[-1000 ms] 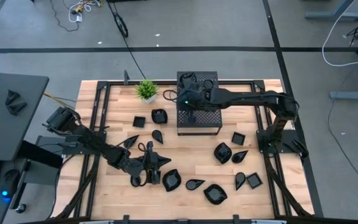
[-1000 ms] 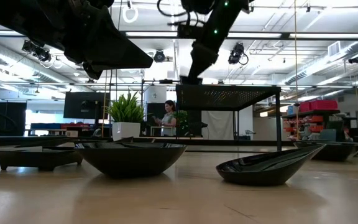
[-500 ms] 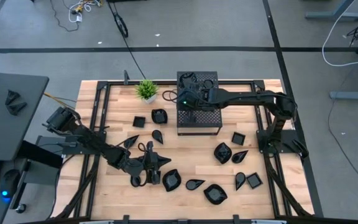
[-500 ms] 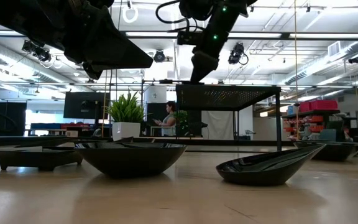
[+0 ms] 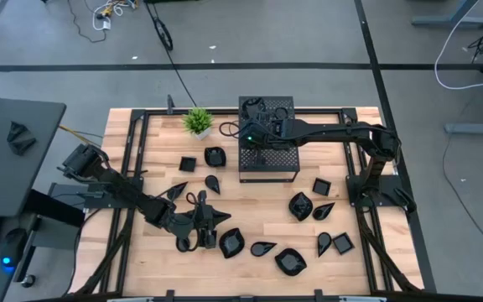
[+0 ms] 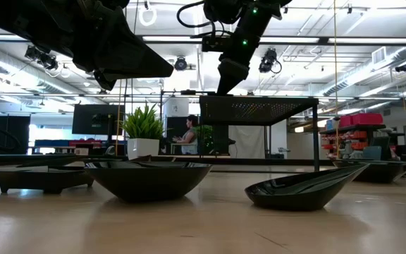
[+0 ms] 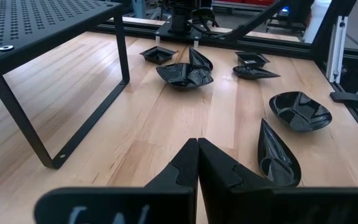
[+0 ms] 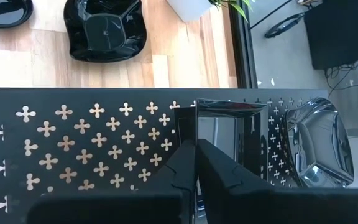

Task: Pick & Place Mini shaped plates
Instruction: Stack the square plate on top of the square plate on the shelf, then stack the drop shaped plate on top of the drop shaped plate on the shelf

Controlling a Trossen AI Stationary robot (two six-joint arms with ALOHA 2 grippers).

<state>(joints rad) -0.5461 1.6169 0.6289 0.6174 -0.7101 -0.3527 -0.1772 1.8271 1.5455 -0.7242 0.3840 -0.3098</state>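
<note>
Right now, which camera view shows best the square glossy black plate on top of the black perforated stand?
The right wrist view: the square glossy black plate fills its centre, lying on the black perforated stand. The high view hides it under the right arm; the low view sees only the stand's edge; the left wrist view misses it.

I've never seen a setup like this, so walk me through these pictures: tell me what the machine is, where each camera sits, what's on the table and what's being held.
These are two dark robot arms at a wooden table. One camera looks straight down, one sits at table-top height, and one rides on each wrist.

Scattered on the wood are mini shaped plates, small glossy black dishes. There is also a potted plant and a perforated black box standing on legs.

The left gripper waits low near the front plates, shut and empty. The right gripper is over the box top, fingers closed. Its wrist camera shows a square plate and a rounded one lying on the box; whether it pinches the square plate's rim is unclear.
</note>
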